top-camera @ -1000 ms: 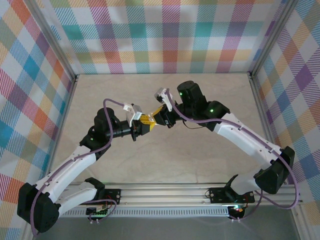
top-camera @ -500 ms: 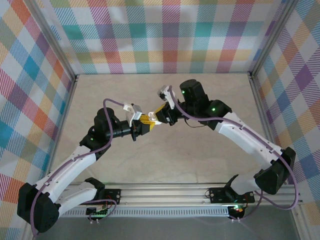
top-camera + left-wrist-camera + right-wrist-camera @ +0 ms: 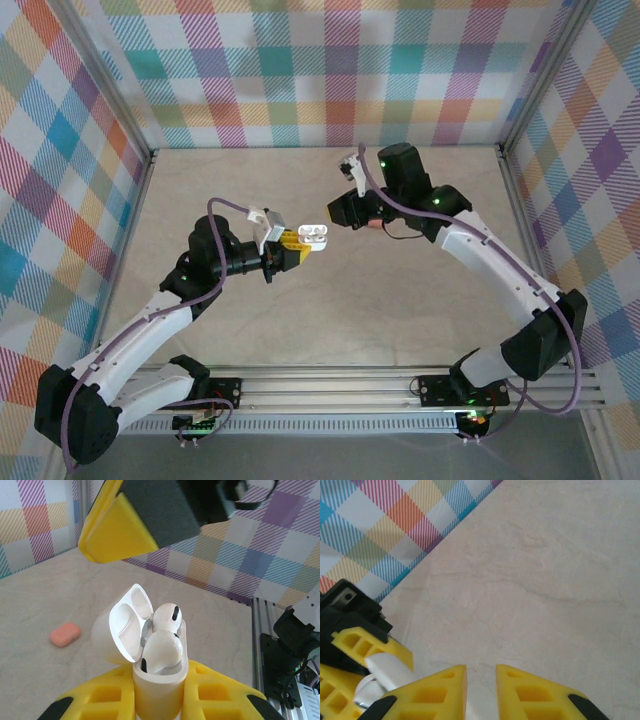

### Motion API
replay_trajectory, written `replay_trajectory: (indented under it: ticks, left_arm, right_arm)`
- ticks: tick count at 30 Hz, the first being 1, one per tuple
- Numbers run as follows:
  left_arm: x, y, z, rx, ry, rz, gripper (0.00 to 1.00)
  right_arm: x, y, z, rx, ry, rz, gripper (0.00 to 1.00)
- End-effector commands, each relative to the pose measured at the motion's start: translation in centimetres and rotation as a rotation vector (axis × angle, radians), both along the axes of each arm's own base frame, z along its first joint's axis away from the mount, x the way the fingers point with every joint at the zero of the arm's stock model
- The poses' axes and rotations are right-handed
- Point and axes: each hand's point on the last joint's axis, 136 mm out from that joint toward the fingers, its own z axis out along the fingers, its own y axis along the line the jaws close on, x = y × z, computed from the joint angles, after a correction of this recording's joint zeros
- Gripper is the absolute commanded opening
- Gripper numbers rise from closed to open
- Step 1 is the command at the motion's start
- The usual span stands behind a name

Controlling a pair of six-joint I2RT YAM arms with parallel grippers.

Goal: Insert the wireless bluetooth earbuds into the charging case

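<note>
Right fingers (image 3: 442, 690) withdrew; earbuds (image 3: 162, 650) sit in case (image 3: 157, 690) between left fingers (image 3: 102, 702).

Plaid walls (image 3: 330, 70) around beige tabletop (image 3: 330, 320)

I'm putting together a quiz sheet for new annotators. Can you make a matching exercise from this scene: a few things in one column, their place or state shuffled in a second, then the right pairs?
Things
1. smooth white plastic charging case
2. pair of white plastic earbuds
3. small salmon-pink pebble-shaped case
4. right gripper

Place or state
A. lying closed on the beige table
B. jaws a little apart, nothing between them
C. lid open, clamped in the left gripper
D. sitting in the open case

Pairs: 1-C, 2-D, 3-A, 4-B
</note>
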Motion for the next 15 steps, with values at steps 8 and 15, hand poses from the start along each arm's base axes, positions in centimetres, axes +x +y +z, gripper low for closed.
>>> replay_trajectory:
  ticks: [8,15]
  left_arm:
    - [-0.4,-0.8,2.8,-0.045,-0.087,-0.060,0.00]
    - [0.1,-0.8,2.9,-0.042,-0.099,-0.045,0.00]
  right_arm:
    - [-1.5,1.9,-0.7,0.184,0.275,0.171,0.22]
    - [-2.9,2.5,0.2,0.240,0.318,0.264,0.22]
